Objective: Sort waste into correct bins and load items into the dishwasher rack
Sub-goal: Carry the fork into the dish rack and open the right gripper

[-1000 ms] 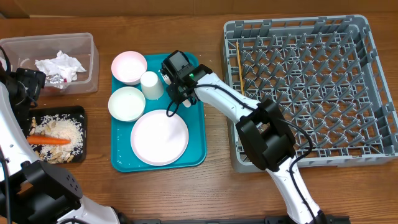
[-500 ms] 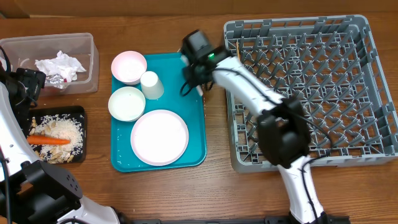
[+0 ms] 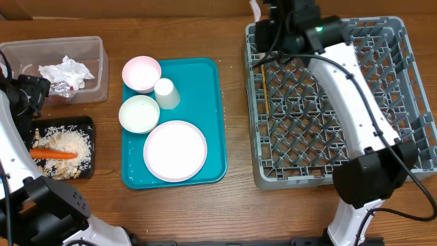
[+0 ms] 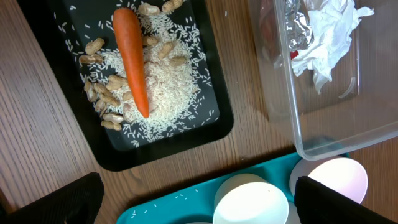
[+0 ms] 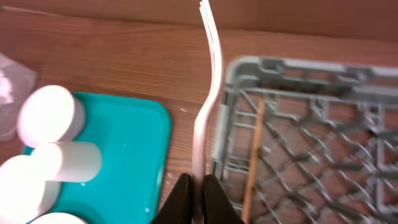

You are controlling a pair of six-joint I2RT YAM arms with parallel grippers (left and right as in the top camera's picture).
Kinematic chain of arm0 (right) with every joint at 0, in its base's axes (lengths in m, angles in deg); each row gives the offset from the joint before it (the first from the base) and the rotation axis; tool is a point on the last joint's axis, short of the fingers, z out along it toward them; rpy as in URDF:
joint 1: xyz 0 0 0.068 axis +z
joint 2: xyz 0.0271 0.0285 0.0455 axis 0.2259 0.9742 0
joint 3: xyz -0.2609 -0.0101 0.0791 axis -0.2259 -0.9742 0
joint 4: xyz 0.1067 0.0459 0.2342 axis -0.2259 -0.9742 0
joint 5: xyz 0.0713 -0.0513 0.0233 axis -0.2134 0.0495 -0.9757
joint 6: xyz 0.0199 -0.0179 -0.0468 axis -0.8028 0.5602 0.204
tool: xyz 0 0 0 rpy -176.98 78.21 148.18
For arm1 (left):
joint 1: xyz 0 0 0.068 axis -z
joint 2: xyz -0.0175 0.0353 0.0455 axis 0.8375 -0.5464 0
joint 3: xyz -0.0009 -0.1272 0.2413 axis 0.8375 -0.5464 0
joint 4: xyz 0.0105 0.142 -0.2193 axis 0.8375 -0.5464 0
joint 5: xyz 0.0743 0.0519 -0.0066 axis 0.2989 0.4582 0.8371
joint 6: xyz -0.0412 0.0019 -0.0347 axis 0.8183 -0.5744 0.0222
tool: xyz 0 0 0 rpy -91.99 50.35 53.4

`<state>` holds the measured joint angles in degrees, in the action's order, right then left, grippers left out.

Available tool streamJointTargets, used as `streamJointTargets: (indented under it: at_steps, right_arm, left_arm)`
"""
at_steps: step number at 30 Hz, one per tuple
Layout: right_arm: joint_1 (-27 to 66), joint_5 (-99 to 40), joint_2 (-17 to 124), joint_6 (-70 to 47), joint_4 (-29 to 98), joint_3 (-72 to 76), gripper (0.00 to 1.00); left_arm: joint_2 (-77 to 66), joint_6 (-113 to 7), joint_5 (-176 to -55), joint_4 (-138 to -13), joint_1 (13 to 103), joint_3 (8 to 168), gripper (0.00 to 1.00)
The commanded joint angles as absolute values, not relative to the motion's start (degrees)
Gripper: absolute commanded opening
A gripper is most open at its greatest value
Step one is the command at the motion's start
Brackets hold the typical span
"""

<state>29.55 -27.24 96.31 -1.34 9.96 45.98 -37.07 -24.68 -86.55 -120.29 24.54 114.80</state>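
Pinched white fork w/ R gripper over rack's far-left corner, beside chopstick. Held L gripper spread wide near black tray.

Wood-grain table; even light

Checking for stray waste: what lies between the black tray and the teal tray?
Nothing but bare wooden table separates the black tray from the teal tray. The overhead view shows it, and the left wrist view agrees.
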Motion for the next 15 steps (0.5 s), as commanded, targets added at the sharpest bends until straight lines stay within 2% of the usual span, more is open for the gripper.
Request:
streamJointTargets:
  at_steps: [1, 12, 13, 15]
  right_arm:
    - [27.4, -26.2, 97.3, -1.1, 8.8, 45.7, 0.04]
    - [27.2, -29.1, 101.3, 1.1, 11.9, 37.6, 0.04]
    - [27.2, -30.2, 101.6, 1.1, 11.9, 37.5, 0.06]
    - [27.2, -32.1, 102.1, 1.1, 11.9, 37.5, 0.21]
  left_arm:
    - [-37.0, -23.9, -85.8, -120.4, 24.6, 114.8, 1.00]
    - [-37.0, -23.9, -85.8, -120.4, 24.6, 114.8, 1.00]
    - [-37.0, -23.9, -85.8, -120.4, 24.6, 114.8, 1.00]
    - [-37.0, -23.9, -85.8, -120.4, 24.6, 114.8, 1.00]
